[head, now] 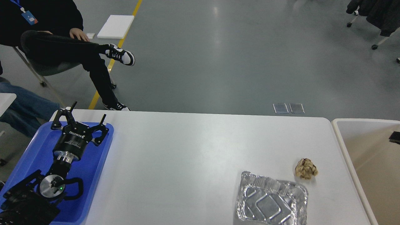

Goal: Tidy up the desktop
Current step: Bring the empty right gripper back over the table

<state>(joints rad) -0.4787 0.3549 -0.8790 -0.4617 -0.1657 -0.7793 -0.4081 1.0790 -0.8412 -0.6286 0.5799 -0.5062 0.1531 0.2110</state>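
The desktop (187,162), a plain white tabletop with rounded far corners, fills the lower half of the head view and stands on a grey floor. Toward its near right side lies a crumpled aluminium foil tray (271,203), open side up and holding nothing. Just beyond the tray's far right corner, close but apart from it, sits a crumpled ball of brownish paper (306,168). At the desktop's left end rests a blue plastic tray (97,162); no loose item shows in it. The left gripper (87,121) hangs over that tray's far edge, fingers spread wide apart and clasping nothing. The right gripper is out of the view but for one fingertip. Just off the desktop's right end stands a beige, white-rimmed bin (337,140); that dark fingertip shows over it at the picture's edge.
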